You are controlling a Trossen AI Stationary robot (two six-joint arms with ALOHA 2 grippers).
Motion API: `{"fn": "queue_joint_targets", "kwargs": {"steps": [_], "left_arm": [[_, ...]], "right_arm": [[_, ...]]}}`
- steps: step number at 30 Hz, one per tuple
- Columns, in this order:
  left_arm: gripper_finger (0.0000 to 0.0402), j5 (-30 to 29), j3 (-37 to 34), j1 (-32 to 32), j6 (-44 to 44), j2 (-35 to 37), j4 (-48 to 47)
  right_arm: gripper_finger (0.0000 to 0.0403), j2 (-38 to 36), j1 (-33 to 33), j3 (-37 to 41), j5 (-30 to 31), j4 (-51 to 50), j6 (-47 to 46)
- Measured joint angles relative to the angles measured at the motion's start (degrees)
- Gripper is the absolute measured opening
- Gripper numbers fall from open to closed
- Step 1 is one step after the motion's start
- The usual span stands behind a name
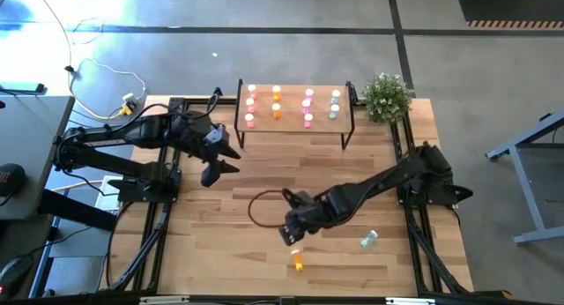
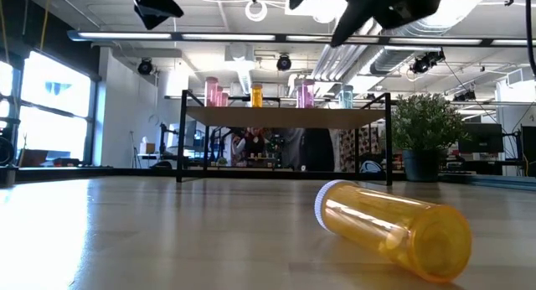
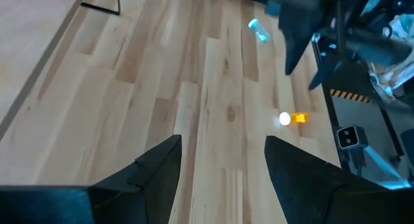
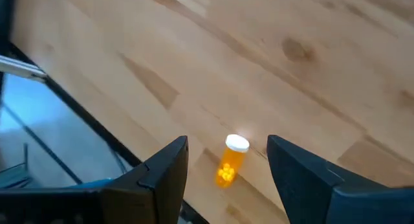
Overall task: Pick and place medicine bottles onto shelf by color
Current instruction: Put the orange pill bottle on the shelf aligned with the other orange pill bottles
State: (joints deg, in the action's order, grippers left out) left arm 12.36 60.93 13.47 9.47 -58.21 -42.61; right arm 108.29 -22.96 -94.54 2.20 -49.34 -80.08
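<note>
An orange medicine bottle [image 1: 298, 263] lies on its side on the table near the front edge, white cap toward the far side; it is large in the low view [image 2: 394, 227]. A pale teal bottle [image 1: 368, 241] lies to its right. My right gripper [image 1: 295, 237] hangs open just above and behind the orange bottle [image 4: 230, 160], clear of it. My left gripper [image 1: 222, 167] is open in the air over the table's left part, holding nothing. The shelf [image 1: 348, 120] stands at the far middle with pink, orange and teal bottles [image 1: 276, 102] upright in rows.
A potted plant [image 1: 386, 95] stands at the far right corner beside the shelf. A dark cable loop [image 1: 263, 208] hangs in the air from my right arm. Black frame rails [image 1: 145, 243] run along both table sides. Bare wood lies between shelf and grippers.
</note>
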Motion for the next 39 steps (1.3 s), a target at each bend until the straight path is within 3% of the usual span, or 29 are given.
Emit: {"fn": "queue_joint_targets", "kwargs": {"steps": [6, 17, 34, 39], "left_arm": [[0.0211, -0.83, 0.00, -0.79, 2.38, 0.78, -0.02], [0.0211, -0.99, 0.00, -2.46, 3.92, 0.82, -0.46], [0.0211, -0.99, 0.00, -2.71, 5.01, 0.80, -0.68], [0.0211, -0.99, 0.00, -2.71, 5.14, 0.80, -0.88]], "right_arm": [[0.0202, 4.90, -2.29, 0.00, -4.19, 3.39, -1.11], [0.0202, 11.38, -4.18, 0.00, -5.46, 7.75, -1.55], [0.0201, 17.94, -4.48, 0.00, -9.35, 10.82, -2.55], [0.0181, 18.05, -4.48, 0.00, -9.51, 10.78, -3.64]]}}
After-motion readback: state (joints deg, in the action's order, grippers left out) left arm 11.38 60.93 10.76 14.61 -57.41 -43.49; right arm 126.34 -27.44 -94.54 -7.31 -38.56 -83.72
